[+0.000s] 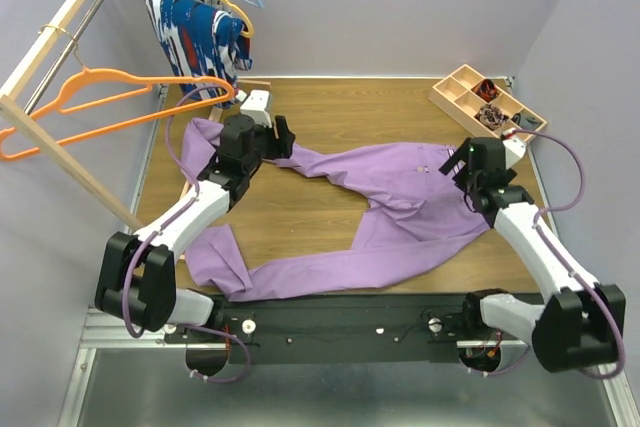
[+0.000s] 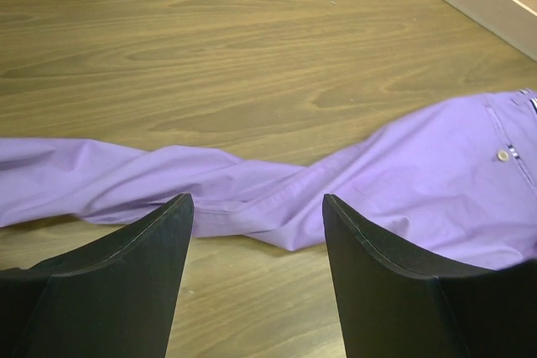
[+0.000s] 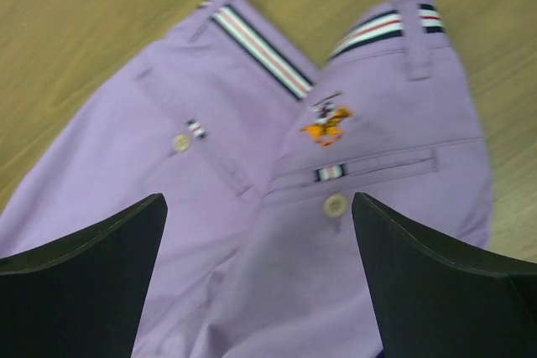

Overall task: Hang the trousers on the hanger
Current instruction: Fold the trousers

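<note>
The lilac trousers (image 1: 390, 207) lie spread on the wooden table, legs running left, waistband at the right. The bright orange hanger (image 1: 110, 112) hangs on the wooden rack at the left, apart from both arms. My left gripper (image 1: 283, 137) is open and empty over the upper trouser leg (image 2: 252, 186). My right gripper (image 1: 455, 162) is open and empty just above the seat of the trousers (image 3: 277, 232), near the striped waistband (image 3: 260, 48) and pocket buttons.
A wooden rack (image 1: 60, 67) stands at the left with a patterned blue, white and red garment (image 1: 195, 32) and other hangers. A wooden compartment tray (image 1: 485, 102) sits at the back right.
</note>
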`<state>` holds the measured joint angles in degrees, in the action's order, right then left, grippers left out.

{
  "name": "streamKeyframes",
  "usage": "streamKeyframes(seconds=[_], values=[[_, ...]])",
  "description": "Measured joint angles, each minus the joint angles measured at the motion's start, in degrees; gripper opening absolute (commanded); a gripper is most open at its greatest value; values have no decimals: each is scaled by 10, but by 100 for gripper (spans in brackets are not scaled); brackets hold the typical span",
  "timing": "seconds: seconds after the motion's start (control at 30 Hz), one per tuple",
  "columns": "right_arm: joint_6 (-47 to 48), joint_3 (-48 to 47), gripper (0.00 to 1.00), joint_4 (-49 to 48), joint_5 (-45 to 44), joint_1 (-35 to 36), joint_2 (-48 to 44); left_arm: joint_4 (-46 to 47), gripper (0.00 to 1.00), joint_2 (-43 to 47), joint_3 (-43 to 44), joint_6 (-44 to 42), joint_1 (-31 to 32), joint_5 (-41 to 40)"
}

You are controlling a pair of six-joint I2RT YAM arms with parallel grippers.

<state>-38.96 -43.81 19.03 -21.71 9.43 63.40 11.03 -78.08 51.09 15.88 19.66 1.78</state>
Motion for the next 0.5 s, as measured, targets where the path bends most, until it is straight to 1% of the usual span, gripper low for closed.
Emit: streamKeyframes(seconds=[0.13,0.23,0.33,0.5], values=[[0,-9,100,-1,37,-60,72,-2,72,-19,9,0,19,0],[-1,-9,100,-1,61,-66,97,0,72,-39,24,-2,28,0],[-3,-4,100,-12,72,-67,98,7,72,-68,44,-9,39,5],[-19,1,99,-24,78,-76,128,16,72,-153,90,-9,45,28]])
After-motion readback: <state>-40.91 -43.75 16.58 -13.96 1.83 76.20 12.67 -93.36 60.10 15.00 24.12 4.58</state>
